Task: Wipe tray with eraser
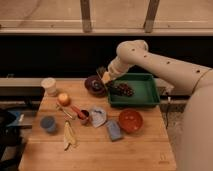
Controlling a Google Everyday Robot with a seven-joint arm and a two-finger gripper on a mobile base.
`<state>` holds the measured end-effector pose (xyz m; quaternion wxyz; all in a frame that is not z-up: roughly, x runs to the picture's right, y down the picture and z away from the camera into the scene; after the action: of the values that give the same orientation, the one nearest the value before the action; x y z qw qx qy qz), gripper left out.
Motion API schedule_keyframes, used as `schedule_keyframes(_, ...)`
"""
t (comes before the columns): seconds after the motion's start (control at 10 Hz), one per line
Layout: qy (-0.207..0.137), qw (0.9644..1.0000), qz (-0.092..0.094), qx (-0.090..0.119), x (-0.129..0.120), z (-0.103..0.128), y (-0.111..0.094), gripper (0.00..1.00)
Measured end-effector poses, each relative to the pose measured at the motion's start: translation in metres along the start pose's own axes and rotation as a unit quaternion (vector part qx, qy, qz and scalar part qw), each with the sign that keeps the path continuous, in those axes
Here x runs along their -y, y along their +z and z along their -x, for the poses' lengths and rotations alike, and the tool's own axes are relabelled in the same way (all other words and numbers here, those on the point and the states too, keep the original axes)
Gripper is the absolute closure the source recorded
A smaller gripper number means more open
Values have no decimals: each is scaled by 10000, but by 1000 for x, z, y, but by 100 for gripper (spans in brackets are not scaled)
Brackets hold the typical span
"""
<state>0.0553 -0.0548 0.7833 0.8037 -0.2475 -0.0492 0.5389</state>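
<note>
The green tray (pixel 148 93) stands at the table's back right. A dark oblong thing lies in its left part, a bunch of grapes (pixel 121 89) as far as I can tell. My gripper (pixel 104 76) hangs at the end of the white arm, just over the tray's far left corner. It is shut, and I see a small pale thing held between its fingers. Its tip is up and left of the grapes' left end; whether they touch I cannot tell.
A dark round thing (pixel 93 84) sits left of the tray. On the wooden table are a white cup (pixel 49 86), an apple (pixel 63 99), a red-handled tool (pixel 77 111), a crumpled wrapper (pixel 97 116), a blue sponge (pixel 114 130), an orange bowl (pixel 130 120), a banana (pixel 69 136) and a blue cup (pixel 48 123).
</note>
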Motion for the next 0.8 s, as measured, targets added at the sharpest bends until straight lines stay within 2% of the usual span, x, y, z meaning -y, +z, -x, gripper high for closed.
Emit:
schedule_keyframes(0.2, 521, 9985, -126, 98, 29, -26, -13, 89)
schedule_keyframes(0.4, 1105, 9936, -175, 172, 50, -53, -15, 89)
schedule_keyframes(0.6, 1772, 9837, -178, 253, 79, -86, -10, 89)
schedule_keyframes(0.7, 2080, 9775, -183, 295, 91, -100, -7, 89)
schedule_keyframes(0.8, 2251, 9736, -196, 334, 98, -109, -9, 89)
